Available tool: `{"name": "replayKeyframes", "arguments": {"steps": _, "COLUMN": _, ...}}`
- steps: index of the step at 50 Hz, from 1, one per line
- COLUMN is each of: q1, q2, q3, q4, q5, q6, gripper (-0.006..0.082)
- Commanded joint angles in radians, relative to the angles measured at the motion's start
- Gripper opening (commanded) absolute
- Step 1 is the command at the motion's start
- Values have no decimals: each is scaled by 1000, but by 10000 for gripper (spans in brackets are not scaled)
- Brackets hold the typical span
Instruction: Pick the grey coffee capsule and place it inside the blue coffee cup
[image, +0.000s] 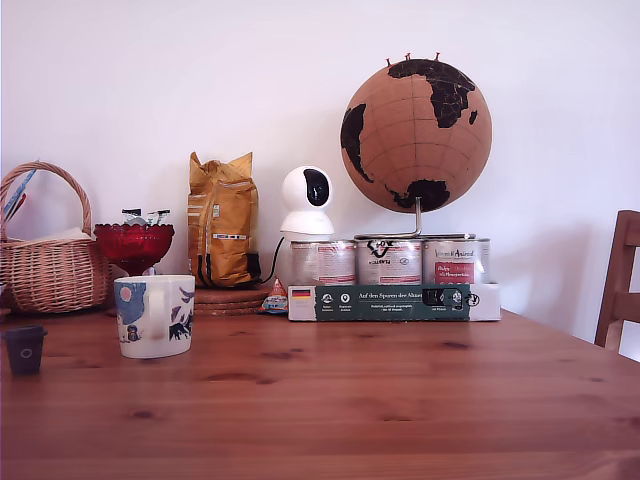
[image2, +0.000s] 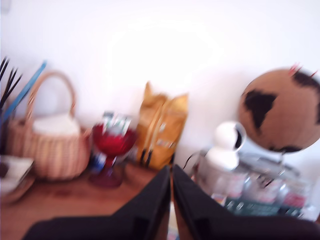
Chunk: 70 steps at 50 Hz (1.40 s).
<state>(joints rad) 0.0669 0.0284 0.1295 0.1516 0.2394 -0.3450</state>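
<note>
Hovering level above the table (image: 400, 400), hand (image2: 171, 172) (fingers nearly touching).

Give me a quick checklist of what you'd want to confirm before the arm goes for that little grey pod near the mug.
1. Grey coffee capsule in sight: ok; it stands on the wooden table at the exterior view's far left.
2. Capsule free of neighbours: ok; it sits apart from the blue coffee cup.
3. Cup upright to receive it: ok; whether it is empty, cannot tell.
4. Gripper open for a grasp: not ok; in the wrist view its fingers sit nearly together.
5. Gripper aimed at the capsule: not ok; the blurred wrist view faces the basket and red bowl, with no capsule visible.
</note>
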Motion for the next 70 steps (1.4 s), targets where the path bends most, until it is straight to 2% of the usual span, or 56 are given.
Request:
{"name": "replayKeyframes", "arguments": {"steps": 1, "q1": -2, "q2": 72, "q3": 45, "q4": 9, "q5": 7, "q6": -6, "gripper": -23}}
{"name": "replayKeyframes", "arguments": {"steps": 11, "q1": -6, "q2": 342, "q3": 130, "q4": -3, "q5": -12, "q6": 21, "gripper": -21}}
{"name": "replayKeyframes", "arguments": {"steps": 19, "q1": -32, "q2": 597, "q3": 137, "q4": -6, "q5": -6, "q6": 45, "gripper": -7}}
{"name": "replayKeyframes", "arguments": {"steps": 22, "q1": -48, "q2": 696, "q3": 137, "q4": 0, "q5": -4, "q6": 71, "gripper": 25}}
{"name": "replayKeyframes", "arguments": {"steps": 25, "q1": -63, "q2": 788, "q3": 137, "q4": 9, "q5": -4, "q6": 97, "gripper": 114}}
{"name": "replayKeyframes", "arguments": {"steps": 30, "q1": -85, "q2": 927, "q3": 137, "q4": 48, "q5": -4, "q6": 174, "gripper": 432}}
{"name": "replayKeyframes", "arguments": {"steps": 32, "q1": -92, "q2": 973, "q3": 137, "q4": 73, "q5": -5, "q6": 194, "gripper": 533}}
{"name": "replayKeyframes", "arguments": {"steps": 35, "q1": -100, "q2": 1037, "q3": 137, "q4": 117, "q5": -8, "q6": 206, "gripper": 613}}
{"name": "replayKeyframes", "arguments": {"steps": 49, "q1": -108, "q2": 1272, "q3": 137, "q4": 380, "q5": -58, "q6": 322, "gripper": 617}}
{"name": "replayKeyframes", "arguments": {"steps": 57, "q1": -107, "q2": 1389, "q3": 137, "q4": 525, "q5": -77, "q6": 328, "gripper": 618}}
{"name": "replayKeyframes", "arguments": {"steps": 64, "q1": -107, "q2": 1492, "q3": 143, "q4": 639, "q5": -113, "q6": 348, "gripper": 652}}
{"name": "replayKeyframes", "arguments": {"steps": 70, "q1": -107, "q2": 1579, "q3": 182, "q4": 668, "q5": -110, "q6": 356, "gripper": 651}}
